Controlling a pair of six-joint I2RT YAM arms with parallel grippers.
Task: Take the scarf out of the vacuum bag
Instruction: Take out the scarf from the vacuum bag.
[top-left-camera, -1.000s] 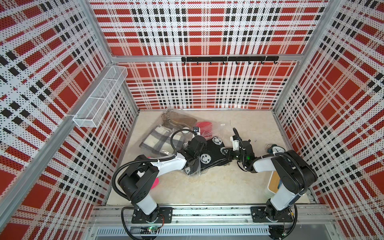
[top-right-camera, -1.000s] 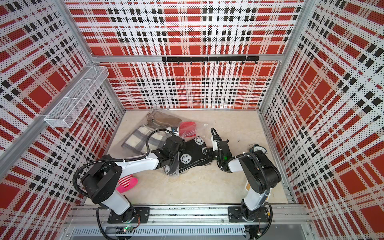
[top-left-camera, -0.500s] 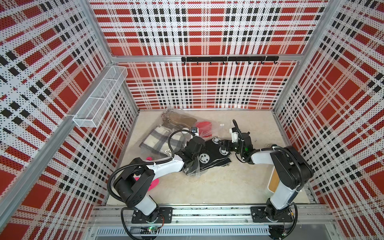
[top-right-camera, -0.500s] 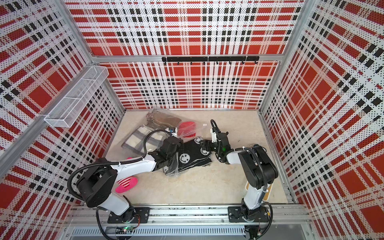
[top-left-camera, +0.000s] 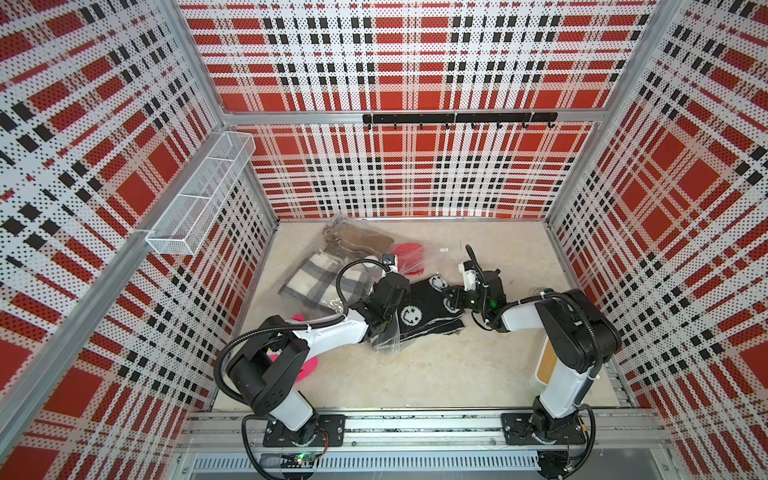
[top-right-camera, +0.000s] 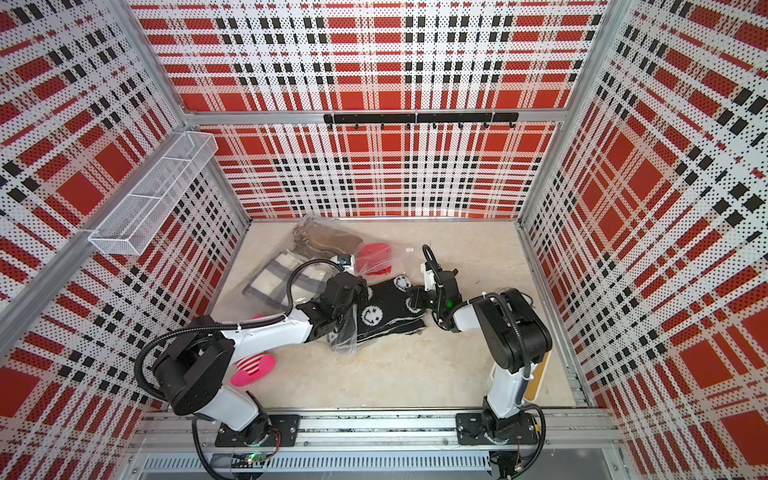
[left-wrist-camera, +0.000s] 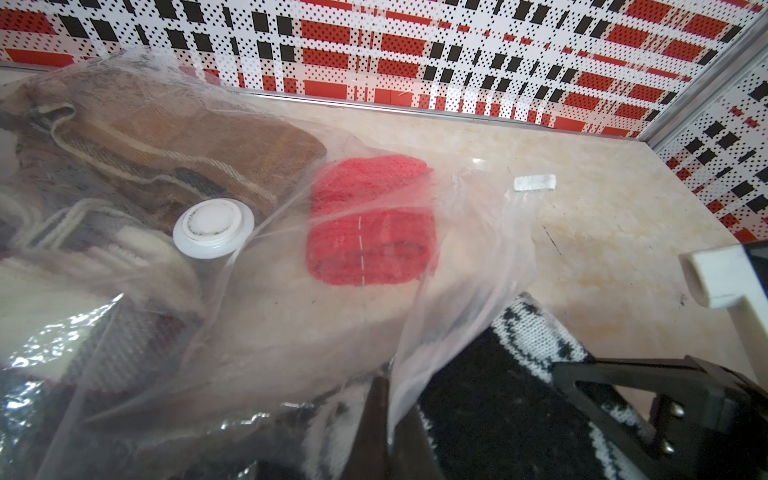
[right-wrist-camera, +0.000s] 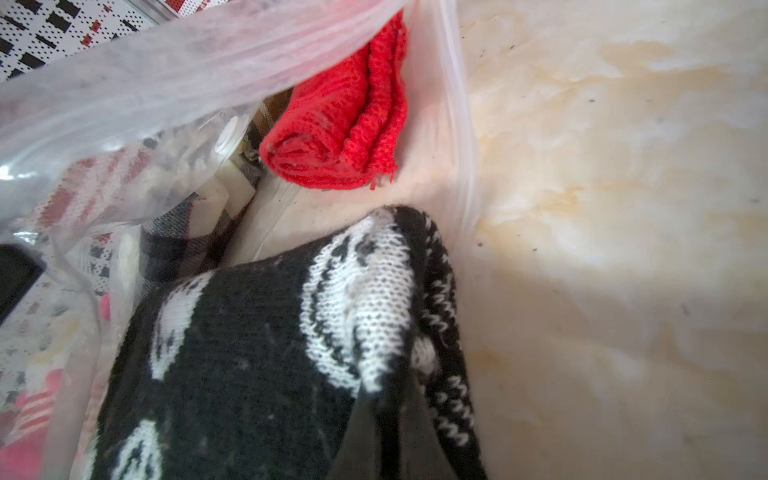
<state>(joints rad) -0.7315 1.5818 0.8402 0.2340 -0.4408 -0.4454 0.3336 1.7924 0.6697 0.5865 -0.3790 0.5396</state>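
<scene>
Red-black-white plaid perforated walls (top-left-camera: 395, 62) at 9, 12 and 3 o'clock. Beige marbled floor (top-left-camera: 415, 374). Black hook rail (top-left-camera: 457, 118) on wall at 12. White wire-mesh basket (top-left-camera: 199, 199) mounted at 10. Aluminium rail (top-left-camera: 415, 428) at 6. Even light.

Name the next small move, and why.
Probably draw the right tool back toward its own side, sliding the black-and-white smiley-face knitted scarf out. It is shut on the scarf's edge, the left tool is shut on the clear crinkly plastic vacuum bag, and plastic covers the scarf's far end.
</scene>
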